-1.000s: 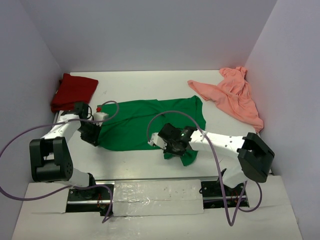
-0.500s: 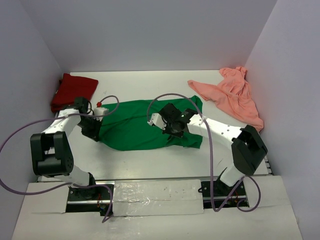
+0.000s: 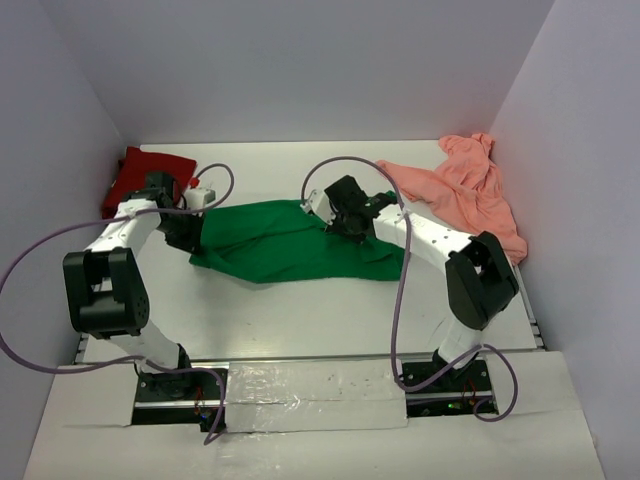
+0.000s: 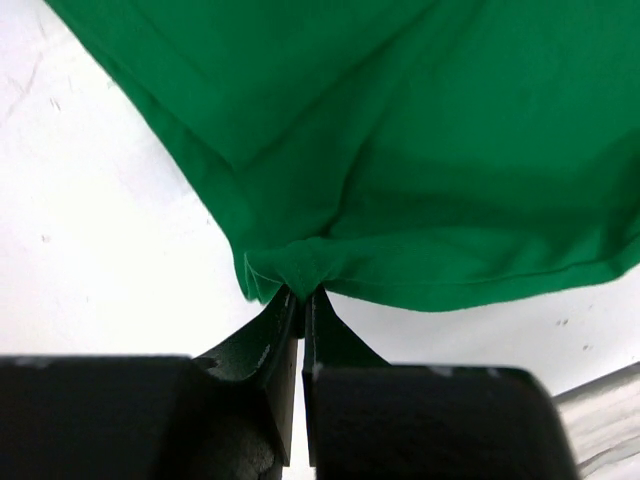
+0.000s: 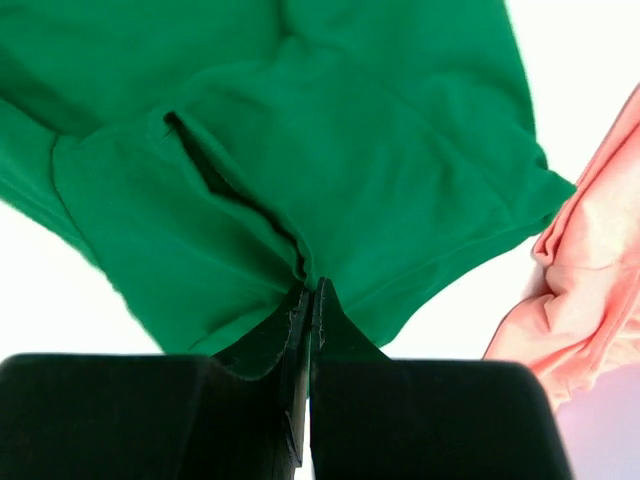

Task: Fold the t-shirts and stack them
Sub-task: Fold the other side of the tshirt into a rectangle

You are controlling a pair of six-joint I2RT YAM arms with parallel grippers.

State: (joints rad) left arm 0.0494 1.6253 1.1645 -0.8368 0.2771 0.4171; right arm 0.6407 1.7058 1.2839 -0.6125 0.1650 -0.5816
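White table (image 3: 300, 320) first, boxed in by a wall (image 3: 300, 70) on three sides. Across its middle, the green t-shirt (image 3: 290, 250): rumpled, partly doubled over on itself, running from nine o'clock to about one. At two o'clock, against the side wall, the pink t-shirt (image 3: 470, 195), crumpled and unfolded, one sleeve reaching close to the green cloth. At ten o'clock, in the far corner, the red t-shirt (image 3: 140, 175), a compact dark block, seemingly folded already.

Left gripper (image 4: 300, 298) pinched closed on a small tuck of green hem at the shirt's nine o'clock end. Right gripper (image 5: 311, 292) clamped tight on a bunched edge at the one o'clock end, with pink cloth just off to three o'clock in its wrist view.

Judged as mid-fold on the green one, with the pink not yet begun and no stack made.

Possible trouble from here:
- Slipping out of the left pinch, given so little cloth between the jaws.
- A skewed, wrinkled fold from uneven pull and slack sagging between the two grips.
- Snagging or dragging the pink sleeve if carried further toward two o'clock.
- Layers caught together on the right, then dragged askew on release.
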